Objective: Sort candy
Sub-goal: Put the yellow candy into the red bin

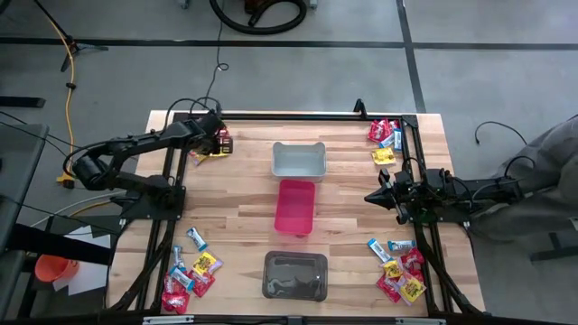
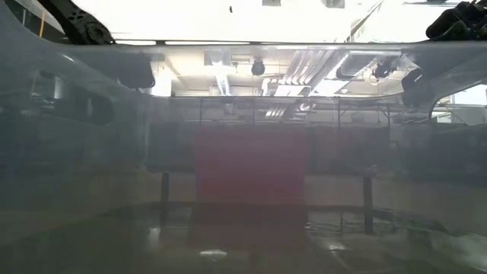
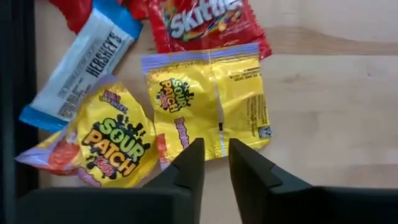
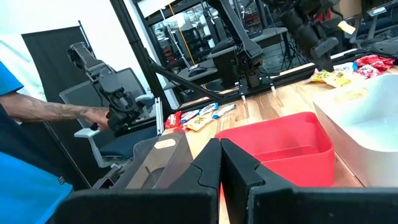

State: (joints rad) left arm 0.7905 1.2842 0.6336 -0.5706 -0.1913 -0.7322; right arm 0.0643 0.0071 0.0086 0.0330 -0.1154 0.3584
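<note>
The candy lies in small heaps at the table's four corners. My left gripper (image 1: 217, 142) is over the far-left heap and points steeply down. In the left wrist view its fingers (image 3: 216, 152) are open by a narrow gap over the edge of a flat yellow Sour Patch packet (image 3: 211, 99). Beside that packet lie a second yellow packet (image 3: 115, 140), a blue-and-white Hershey's bar (image 3: 81, 68) and a red Skittles packet (image 3: 205, 25), all flat on the wood. My right gripper (image 4: 219, 152) is shut, empty and level at the table's right side (image 1: 372, 196). My left gripper comes from above, slanting down, with its fingertips (image 3: 194, 155) on either side of the yellow packet's nearest edge (image 3: 217, 144). The packet lies flat on the table. I cannot tell whether the fingertips touch it.
Three bins stand in a row down the table's middle: a grey one (image 1: 298, 160) far, a pink one (image 1: 296, 206) in the middle, a dark one (image 1: 294, 275) near. More candy lies far right (image 1: 386, 140), near left (image 1: 190, 271) and near right (image 1: 402, 271). A person's arm (image 4: 50, 112) shows beyond the table.
</note>
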